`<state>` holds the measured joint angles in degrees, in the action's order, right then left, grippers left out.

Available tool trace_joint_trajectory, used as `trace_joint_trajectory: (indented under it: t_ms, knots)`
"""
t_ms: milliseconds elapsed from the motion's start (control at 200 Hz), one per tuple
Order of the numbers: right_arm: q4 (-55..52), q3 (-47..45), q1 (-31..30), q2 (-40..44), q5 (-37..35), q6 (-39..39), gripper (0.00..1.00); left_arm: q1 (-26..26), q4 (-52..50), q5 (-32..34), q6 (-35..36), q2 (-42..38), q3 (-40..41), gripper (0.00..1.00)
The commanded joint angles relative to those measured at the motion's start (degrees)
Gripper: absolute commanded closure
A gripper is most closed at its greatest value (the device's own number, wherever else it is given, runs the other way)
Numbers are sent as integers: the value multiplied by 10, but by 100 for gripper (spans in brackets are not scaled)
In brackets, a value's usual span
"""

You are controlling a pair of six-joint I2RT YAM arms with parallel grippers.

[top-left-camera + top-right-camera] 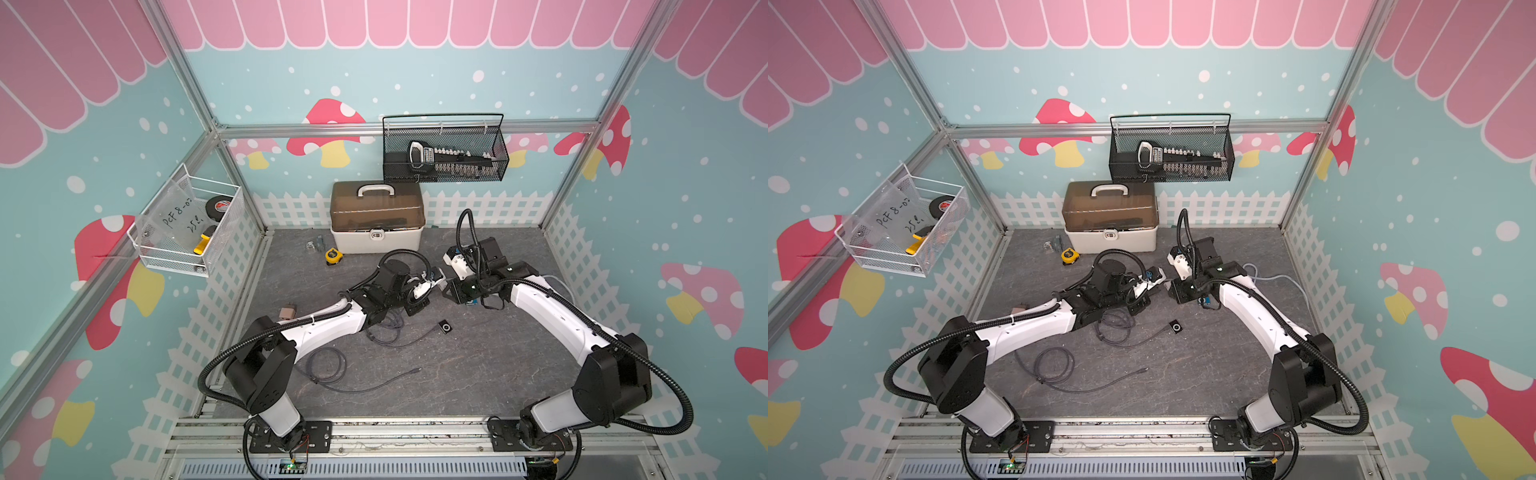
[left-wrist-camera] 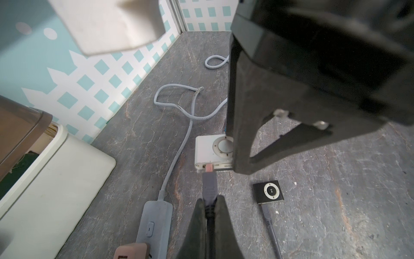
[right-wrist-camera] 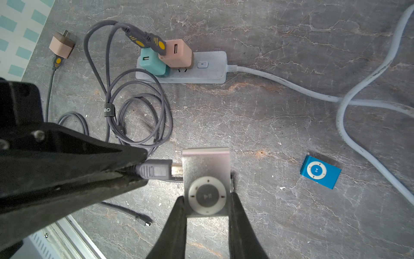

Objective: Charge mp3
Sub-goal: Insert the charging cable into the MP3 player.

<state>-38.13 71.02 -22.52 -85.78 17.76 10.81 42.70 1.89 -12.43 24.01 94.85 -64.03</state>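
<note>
Legible markings are few. The clear sheet (image 1: pixel 178 216) in the white wire basket (image 1: pixel 166 259) on the left wall carries handwriting that reads "PCF 8-0", cut off at the edge, with a second line beginning "25". In the right wrist view, the strap (image 3: pixel 109 110) around the coiled grey cable shows only the letters "de". The control wheels of the silver mp3 player (image 3: pixel 207 186), the blue player (image 3: pixel 320 171) and the black player (image 2: pixel 268 192) each bear a play/pause symbol, and no brand name can be read on them. Your left arm (image 1: pixel 324 328) and right arm (image 1: pixel 552 307) both reach forward from the near rail and bend inward, so the wrists meet at mid-surface in front of the toolbox (image 1: pixel 376 226). Your right fingers (image 3: pixel 177 224) are clamped on the two side edges of the silver mp3 player. Your left fingers (image 2: pixel 197 224) are pinched on the cable plug (image 2: pixel 209 186), just behind its grey body. The plug's metal tip sits at the port on the player's edge, and you cannot tell whether it is fully seated. The black player lies on the surface with a cable in it, and the blue player lies apart. The power strip (image 3: pixel 208 69) holds a pink charger (image 3: pixel 177 53) and a teal charger (image 3: pixel 152 62).
</note>
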Motion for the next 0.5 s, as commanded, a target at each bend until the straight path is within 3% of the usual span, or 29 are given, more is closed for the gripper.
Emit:
trace_joint_trajectory:
  t_ms: [0,495]
  knots:
    - [9,5,-7,0,45,-2,85,8,26,3,-2,15,-17,100]
    - [5,0,-7,14,36,-4,85,9,8,34,9,11,-13,100]
